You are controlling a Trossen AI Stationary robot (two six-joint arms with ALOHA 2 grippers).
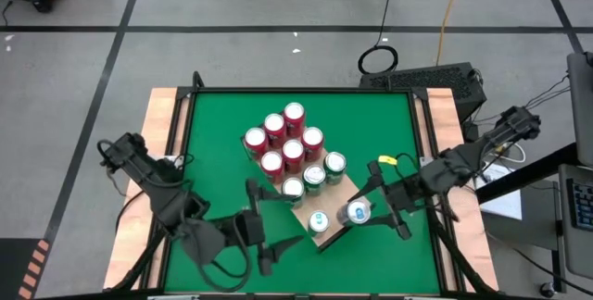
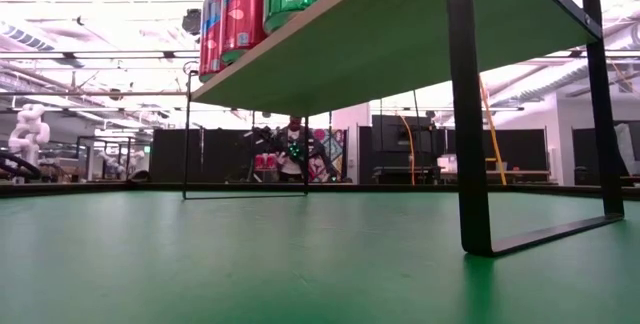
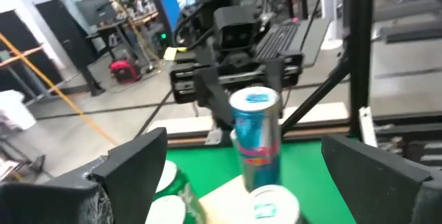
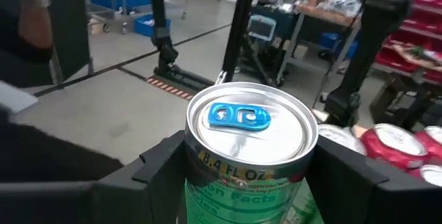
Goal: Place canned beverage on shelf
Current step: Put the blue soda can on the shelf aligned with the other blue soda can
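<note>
The shelf [image 1: 326, 238] is a light wood board on dark metal legs [image 2: 470, 114], standing mid-table. Several red and green cans [image 1: 292, 147] stand on it, plus one silver can with a blue tab [image 1: 318, 219]. My right gripper [image 1: 363, 209] is shut on another slim can with a blue tab [image 4: 250, 131], at the board's edge nearest the table's right side. My left gripper [image 1: 271, 228] is open and empty, at the board's near left side, facing that can [image 3: 255, 141]. My right gripper pinches the slim can's side wall just under its top rim [image 4: 200, 158] between its two fingers. The fingers come level from the table's right side, one on each side of the can. The can is upright. I cannot tell whether its bottom rests on the board.
The shelf's thin dark leg frames [image 2: 590, 114] stand on the green table [image 1: 213, 152], with open room under the board. Wooden side rails [image 1: 159, 143] border the table. A keyboard [image 1: 422, 80] lies past the right side.
</note>
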